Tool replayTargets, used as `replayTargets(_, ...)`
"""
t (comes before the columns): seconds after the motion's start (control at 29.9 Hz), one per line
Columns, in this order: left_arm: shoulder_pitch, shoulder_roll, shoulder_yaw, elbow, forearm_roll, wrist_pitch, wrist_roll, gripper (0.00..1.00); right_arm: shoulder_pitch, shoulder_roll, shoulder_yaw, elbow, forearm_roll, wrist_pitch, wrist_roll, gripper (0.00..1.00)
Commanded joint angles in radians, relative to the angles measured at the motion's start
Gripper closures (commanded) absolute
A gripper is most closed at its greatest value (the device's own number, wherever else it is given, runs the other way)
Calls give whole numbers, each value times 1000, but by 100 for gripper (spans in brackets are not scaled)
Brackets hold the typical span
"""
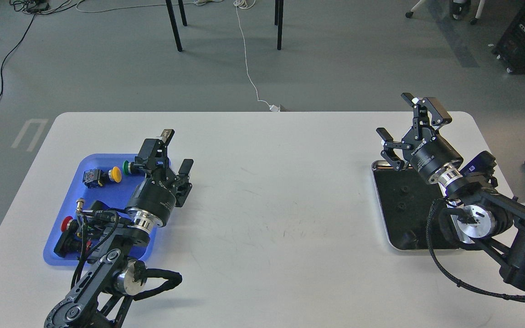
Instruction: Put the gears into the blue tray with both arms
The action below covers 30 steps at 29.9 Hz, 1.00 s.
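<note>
1. While our 2 arms sit well apart on the white table [262, 196], the layout explains the job: the blue tray [90, 164] lies at our left, and the silver tray [383, 205] with its black inside lies at our right.
2. We make out 2 gears [402, 207] as small dark toothed shapes on the black floor of that silver tray, one beyond the other; whether more lie under our right arm we cannot tell.
3. Our right gripper [409, 132] hangs above the far edge of the silver tray with its fingers spread wide and nothing between them, but it points level and must tilt down to reach a gear.
4. Our left gripper [177, 150] rests over the right side of the blue tray, fingers parted and empty, likely parked there to receive or drop a gear.
5. A yellow button [115, 174], a green button [126, 167] and a red button [66, 223] already occupy the blue tray, so we judge the bare blue patch at its middle the safest landing spot.
6. No gear shows in the blue tray, so the task seems barely begun.
</note>
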Motion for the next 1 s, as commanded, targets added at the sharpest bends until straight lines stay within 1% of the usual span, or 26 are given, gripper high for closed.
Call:
replayTargets(0.0, 2, 0, 7, -9, 3, 3, -1, 2, -2, -8, -1, 8, -1, 1, 0, 1)
replayTargets(0.1, 4, 0, 5, -9, -6, 3, 3, 2, -14, -11, -4, 8, -1, -2, 0, 1)
replayTargets(0.27, -4, 0, 12, -9, -67, 0, -4, 2, -17, -13, 5, 2, -4, -12, 0, 1)
replayTargets(0.4, -13, 0, 4, -9, -73, 6, -26, 2, -19, -16, 0, 13, -3, -6, 0, 1)
replayTargets(0.77, -16, 0, -4, -11, -83, 15, -24, 2, -19, -19, 2, 12, -3, -8, 0, 1)
replayTargets(0.8, -66, 0, 49, -14, -286, 121, -32, 2, 110, -239, -57, 87, -255, 41, 0, 1)
replayTargets(0.9, -60, 0, 61, -14, -279, 122, -62, 2, 197, -302, -125, 116, -394, 83, 0, 1)
replayTargets(0.94, -57, 0, 61, -15, -276, 121, -84, 2, 248, -344, -171, 143, -474, 100, 0, 1)
replayTargets(0.97, -57, 0, 61, -17, -274, 121, -91, 2, 280, -371, -203, 165, -528, 104, 0, 1)
